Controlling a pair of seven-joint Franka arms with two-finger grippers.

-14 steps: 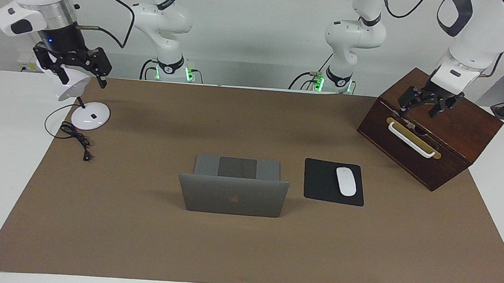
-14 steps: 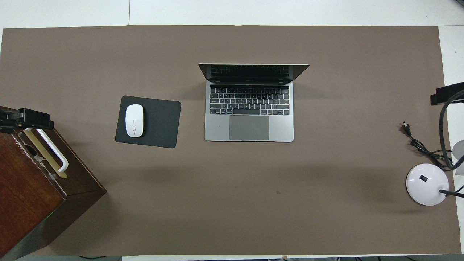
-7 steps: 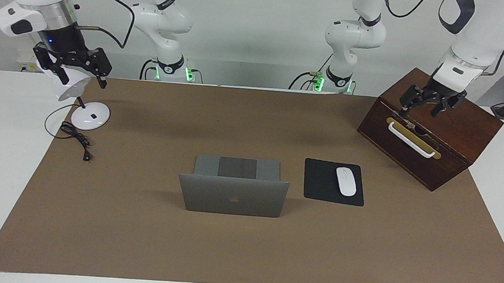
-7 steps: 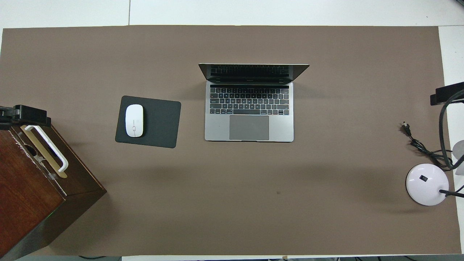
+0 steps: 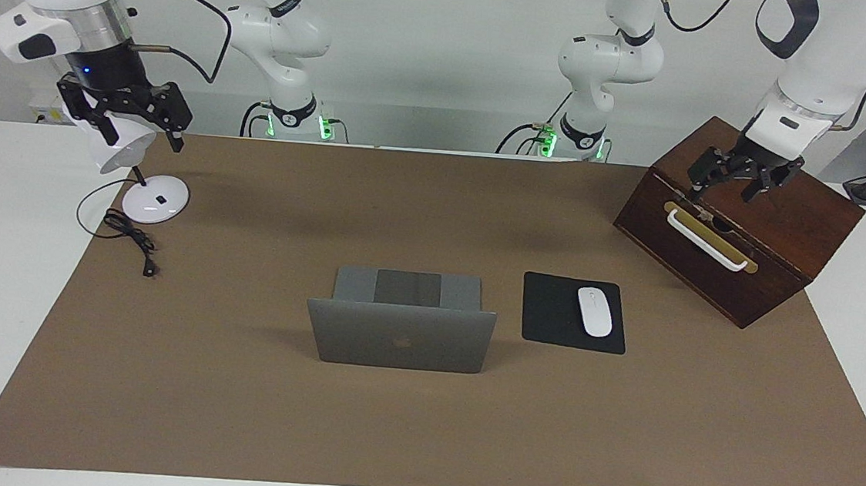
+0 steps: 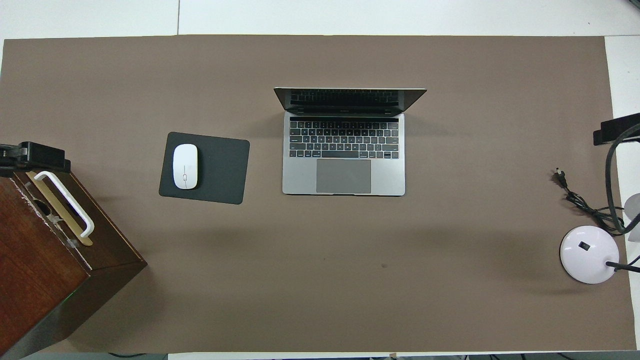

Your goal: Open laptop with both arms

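The silver-grey laptop (image 5: 400, 335) (image 6: 343, 170) sits open mid-table, lid upright with its logo side away from the robots, keyboard and trackpad toward them. My left gripper (image 5: 724, 189) (image 6: 31, 155) hangs open and holding nothing over the top of the wooden box, just above its white handle. Up at the right arm's end of the table, my right gripper (image 5: 143, 135) is open over the white desk lamp; only its edge (image 6: 616, 130) shows in the overhead view. Neither gripper is near the laptop.
A black mouse pad (image 5: 551, 314) with a white mouse (image 5: 594, 311) lies beside the laptop, toward the left arm's end. The dark wooden box (image 5: 757, 253) with a white handle (image 5: 707, 240) stands there too. The lamp base (image 5: 155, 199) and its cord (image 5: 128, 232) lie under the right gripper.
The left gripper has lifted slightly and drifted outward over the box. The laptop and the right arm have not moved.
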